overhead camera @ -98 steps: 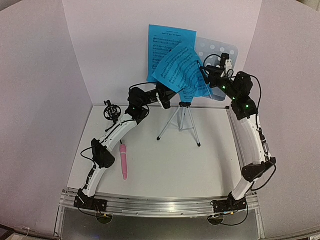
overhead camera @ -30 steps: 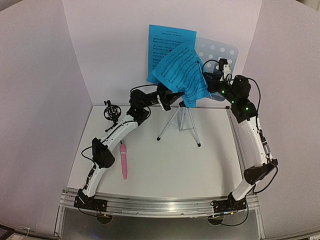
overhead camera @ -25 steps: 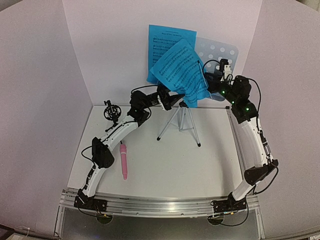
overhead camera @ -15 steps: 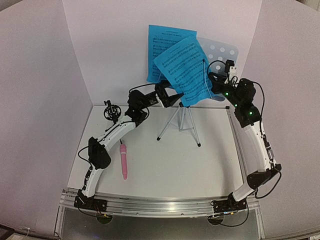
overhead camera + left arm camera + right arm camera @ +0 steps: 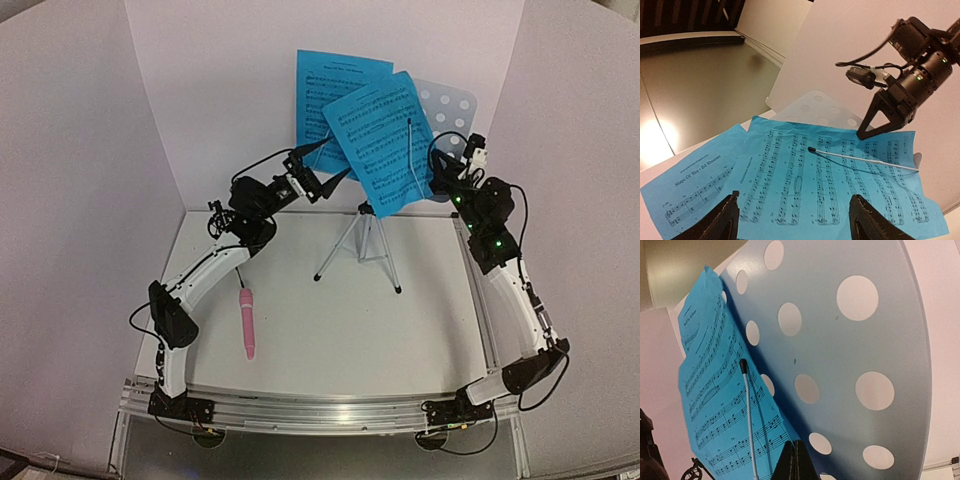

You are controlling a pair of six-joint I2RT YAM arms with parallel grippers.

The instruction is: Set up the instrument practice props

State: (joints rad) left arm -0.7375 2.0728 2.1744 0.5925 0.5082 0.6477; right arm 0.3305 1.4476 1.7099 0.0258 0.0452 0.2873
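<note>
- The left pincer (image 5: 335, 160) gapes wide with nothing in it, just before the two blue music sheets.
- The front sheet (image 5: 385, 140) leans tilted on the pale-blue music stand (image 5: 455, 105), overlapping the rear sheet (image 5: 335, 85).
- The right pincer (image 5: 794, 462) is closed tight at the front sheet's edge.
- The pink microphone (image 5: 246, 322) lies on the table (image 5: 350, 330), and the black mic holder (image 5: 218, 215) is at back left.

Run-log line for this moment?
left gripper open, holding nothing | right gripper shut at edge of front sheet-music page | pink microphone lying on table
</note>
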